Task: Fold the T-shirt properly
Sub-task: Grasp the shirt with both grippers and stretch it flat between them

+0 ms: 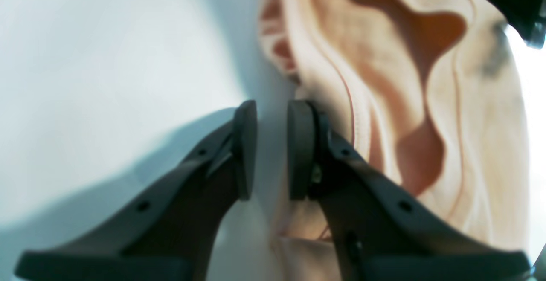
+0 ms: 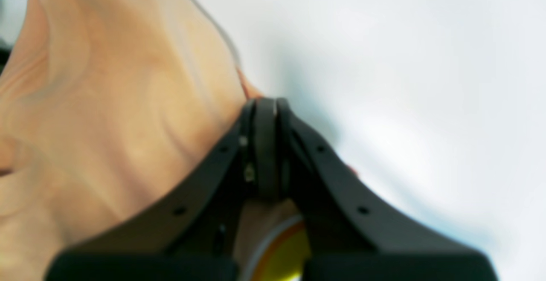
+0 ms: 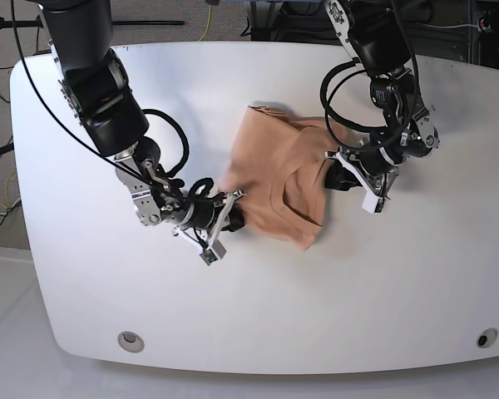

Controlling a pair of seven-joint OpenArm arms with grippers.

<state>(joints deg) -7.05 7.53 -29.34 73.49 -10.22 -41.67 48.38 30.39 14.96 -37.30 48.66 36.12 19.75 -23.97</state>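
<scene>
Right gripper [image 2: 265, 106] clenched on the T-shirt [image 3: 279, 179] edge; left gripper [image 1: 271, 114] slightly parted beside its hem, grasping nothing, on white surface [image 3: 316, 283].

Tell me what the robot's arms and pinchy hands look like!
Both arms are chunky and black, built from rounded segments, with black cables looping beside them. The left gripper has two dark grey fingers with flat rounded pads and small screw holes. The right gripper looks the same. In the base view, each gripper has white parts near its tip.
</scene>
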